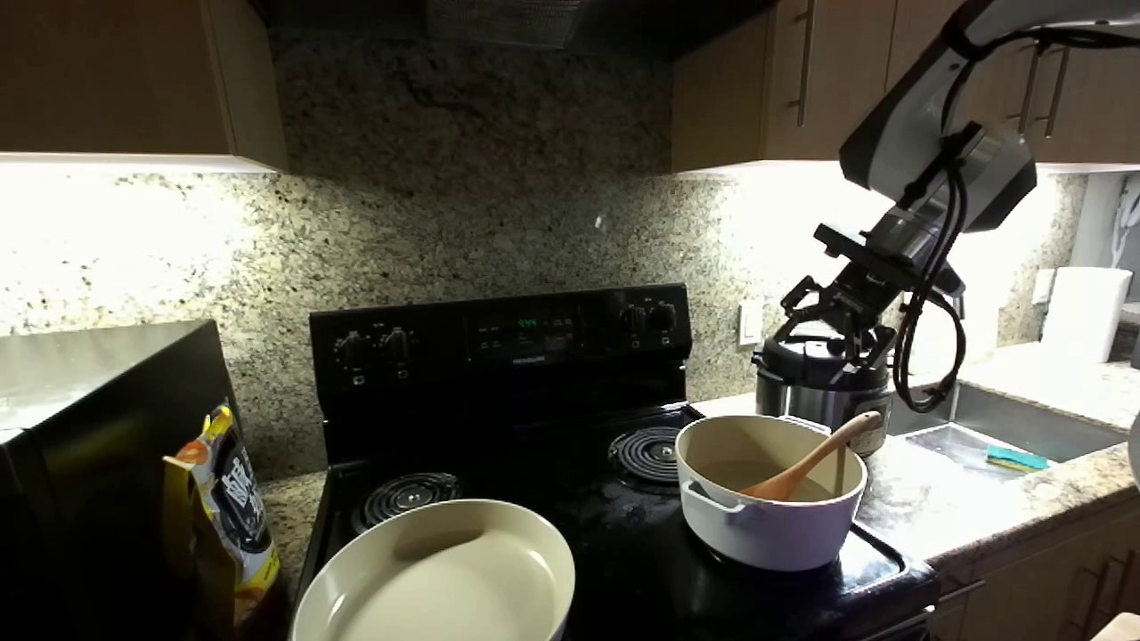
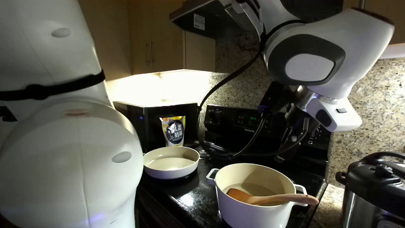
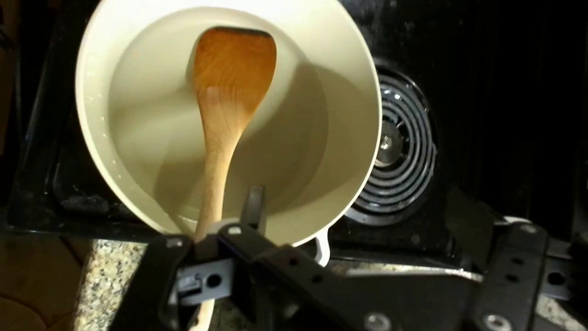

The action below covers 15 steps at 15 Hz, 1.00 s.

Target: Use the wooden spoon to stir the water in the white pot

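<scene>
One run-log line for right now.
gripper: open, holding nothing; wooden spoon: in white pot, handle over rim; stirring: not underway

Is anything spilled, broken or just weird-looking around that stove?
Nothing looks plainly wrong. The wooden spoon leans in the white pot, handle poking past the rim, and the open gripper isn't holding it. Faint pale marks show on the black stovetop; residue or glare, I can't tell.
</scene>
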Each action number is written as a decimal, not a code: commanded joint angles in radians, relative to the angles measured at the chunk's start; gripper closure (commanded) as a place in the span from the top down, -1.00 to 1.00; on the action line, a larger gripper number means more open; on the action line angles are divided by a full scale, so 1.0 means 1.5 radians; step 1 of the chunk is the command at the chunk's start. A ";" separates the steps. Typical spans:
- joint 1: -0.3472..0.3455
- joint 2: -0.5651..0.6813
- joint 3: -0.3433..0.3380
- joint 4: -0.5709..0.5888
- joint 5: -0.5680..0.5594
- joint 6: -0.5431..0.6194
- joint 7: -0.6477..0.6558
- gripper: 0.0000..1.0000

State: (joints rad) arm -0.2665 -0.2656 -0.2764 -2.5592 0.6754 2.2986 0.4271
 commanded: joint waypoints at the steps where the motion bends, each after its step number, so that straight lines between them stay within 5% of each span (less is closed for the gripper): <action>1: -0.039 -0.016 0.019 -0.056 -0.023 0.097 0.085 1.00; 2: -0.022 0.001 0.006 -0.024 -0.006 0.051 0.035 1.00; 8: -0.027 0.012 0.021 -0.030 -0.027 0.082 0.068 1.00; 15: -0.034 0.135 0.086 -0.003 -0.235 0.199 0.419 1.00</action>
State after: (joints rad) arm -0.3088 -0.1476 -0.1625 -2.5892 0.4493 2.5633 0.8641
